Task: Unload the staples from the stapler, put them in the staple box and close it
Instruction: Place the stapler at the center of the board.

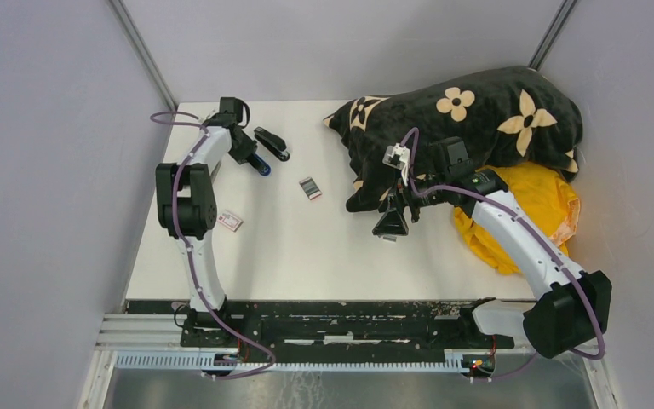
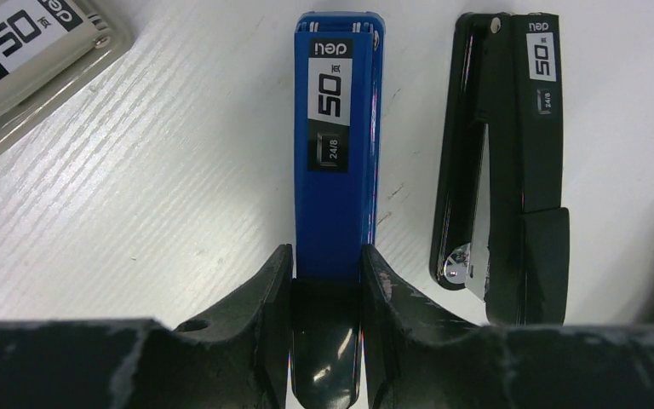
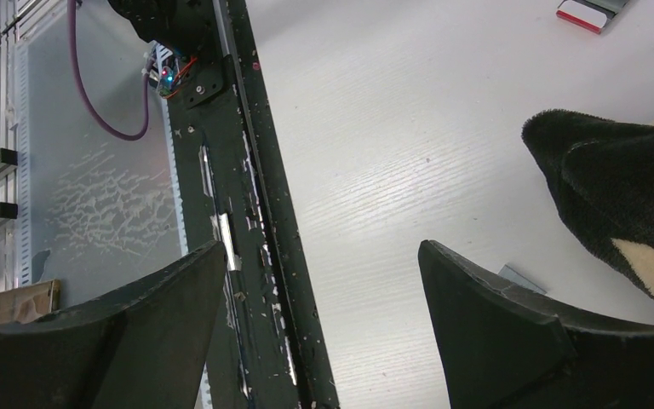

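Grasp step in hand: my left fingers (image 2: 268,290) are clamping the front end of the blue plastic stapler (image 2: 338,153), which is lying on the white worktop (image 2: 179,187) beside a black stapler (image 2: 511,170). My right fingers (image 3: 477,290) are hanging wide open near a small grey strip (image 3: 524,279), possibly staples. Judging next: opening the magazine is calling for that free hand.

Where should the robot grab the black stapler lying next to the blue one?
Probably around the middle of the black stapler, coming down from above, one finger on each long side. It lies flat on the table, long and narrow, and the gap beside the blue stapler leaves room for a finger.
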`<state>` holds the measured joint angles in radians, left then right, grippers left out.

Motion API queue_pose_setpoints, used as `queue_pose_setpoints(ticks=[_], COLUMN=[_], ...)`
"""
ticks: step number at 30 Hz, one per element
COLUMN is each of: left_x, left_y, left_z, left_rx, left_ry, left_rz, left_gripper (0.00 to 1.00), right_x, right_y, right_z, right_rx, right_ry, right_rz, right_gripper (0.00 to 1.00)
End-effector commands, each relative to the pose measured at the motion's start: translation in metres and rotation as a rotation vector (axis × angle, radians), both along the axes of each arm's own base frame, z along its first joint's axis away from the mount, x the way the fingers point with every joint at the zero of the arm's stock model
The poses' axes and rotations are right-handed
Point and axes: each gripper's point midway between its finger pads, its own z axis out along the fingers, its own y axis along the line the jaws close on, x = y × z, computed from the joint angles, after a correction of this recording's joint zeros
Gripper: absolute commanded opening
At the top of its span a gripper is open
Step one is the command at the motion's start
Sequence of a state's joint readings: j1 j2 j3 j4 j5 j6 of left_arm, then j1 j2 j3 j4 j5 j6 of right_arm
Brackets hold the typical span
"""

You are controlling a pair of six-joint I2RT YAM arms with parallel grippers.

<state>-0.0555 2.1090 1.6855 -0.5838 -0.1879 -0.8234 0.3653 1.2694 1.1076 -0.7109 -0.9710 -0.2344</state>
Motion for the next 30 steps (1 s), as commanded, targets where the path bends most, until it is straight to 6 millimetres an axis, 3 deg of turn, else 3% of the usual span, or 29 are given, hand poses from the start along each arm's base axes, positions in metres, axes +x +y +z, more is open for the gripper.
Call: queue_pose_setpoints(ticks=[1, 10, 13, 20, 25, 30], left_x=[0.018, 0.018, 0.020, 0.016, 0.000, -0.025], left_y=[0.001, -0.003, -0.003, -0.006, -0.009, -0.037], left_z=[0.024, 0.016, 0.026, 0.061, 0.088, 0.125], left_rx=[-0.031, -0.068, -0.068, -0.078, -0.085, -0.151], left_ry=[-0.058, -0.042, -0.068, -0.170, -0.303, -0.572], left_rz=[0.022, 0.003, -0.001, -0.022, -0.063, -0.250], left_gripper=[0.30, 0.43, 0.55, 0.58, 0.59, 0.59], right_x=[0.001, 0.002, 0.001, 0.001, 0.000, 0.000], right_y=[0.000, -0.001, -0.001, -0.002, -0.002, -0.002], right_z=[0.010, 0.009, 0.010, 0.010, 0.010, 0.011], right_rx=[0.023, 0.012, 0.013, 0.013, 0.014, 0.016], right_ry=[-0.056, -0.068, -0.072, -0.075, -0.076, -0.078], right_rz=[0.001, -0.001, 0.001, 0.001, 0.004, 0.008], right_gripper=[0.90, 0.90, 0.90, 0.90, 0.90, 0.90])
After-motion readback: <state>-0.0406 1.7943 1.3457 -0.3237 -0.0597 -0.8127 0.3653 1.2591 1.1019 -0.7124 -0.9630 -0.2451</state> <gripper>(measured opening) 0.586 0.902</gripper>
